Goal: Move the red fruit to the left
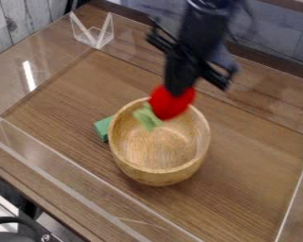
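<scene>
While blurred, hand (177,95) grips red fruit (169,103) | over bowl (161,146) | fingertips hidden

Probably a robot test bench in a lab: a brown wood-grain tabletop (79,90) fenced by clear acrylic walls (41,161), with a black robot arm (199,43) above it.

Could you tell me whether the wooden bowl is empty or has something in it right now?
Empty, as far as visible: the wooden bowl shows bare wood inside; the red fruit is held above its rim.

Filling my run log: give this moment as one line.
gripper: shut on small red toy fruit | position: above round wooden bowl | fruit: airborne
</scene>
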`<state>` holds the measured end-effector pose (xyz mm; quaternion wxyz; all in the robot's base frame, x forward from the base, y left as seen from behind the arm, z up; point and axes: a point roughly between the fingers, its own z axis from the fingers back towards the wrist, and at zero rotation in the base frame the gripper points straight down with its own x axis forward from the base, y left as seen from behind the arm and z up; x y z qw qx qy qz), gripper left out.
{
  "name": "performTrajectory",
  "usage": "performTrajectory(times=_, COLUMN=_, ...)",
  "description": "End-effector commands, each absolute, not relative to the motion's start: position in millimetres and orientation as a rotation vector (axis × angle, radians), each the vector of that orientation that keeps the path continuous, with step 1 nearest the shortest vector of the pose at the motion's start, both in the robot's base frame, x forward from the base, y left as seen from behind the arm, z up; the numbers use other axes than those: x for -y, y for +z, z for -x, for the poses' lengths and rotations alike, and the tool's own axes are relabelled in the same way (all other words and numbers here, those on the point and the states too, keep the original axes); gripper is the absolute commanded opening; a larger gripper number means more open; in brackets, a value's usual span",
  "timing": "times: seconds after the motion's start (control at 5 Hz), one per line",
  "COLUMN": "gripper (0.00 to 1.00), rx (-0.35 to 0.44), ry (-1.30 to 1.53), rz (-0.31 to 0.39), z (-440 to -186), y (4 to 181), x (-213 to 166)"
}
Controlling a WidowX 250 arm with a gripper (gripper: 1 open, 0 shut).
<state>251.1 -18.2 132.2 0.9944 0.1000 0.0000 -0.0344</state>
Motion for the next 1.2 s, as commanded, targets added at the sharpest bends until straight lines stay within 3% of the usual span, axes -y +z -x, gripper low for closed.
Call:
performTrajectory(times=0.0, gripper=0.0, rx=0.074, ry=0.113, rz=-0.21, z=-268, y=155.2, x=-22)
performTrajectory(times=0.2, gripper=0.0, rx=0.071, ry=0.206, rz=-0.22, z=-273, y=150.7, x=-61)
performTrajectory(times=0.4, gripper=1.0, rx=0.075, ry=0.223, rz=-0.225, z=-288, y=149.1, x=-88)
performTrajectory(times=0.6, gripper=0.0, rx=0.076, ry=0.242, rz=-0.232, z=-302, y=144.1, x=-106)
performTrajectory(times=1.0, gripper=0.0, rx=0.063, ry=0.308, rz=-0.241, z=-310, y=128.3, x=-149)
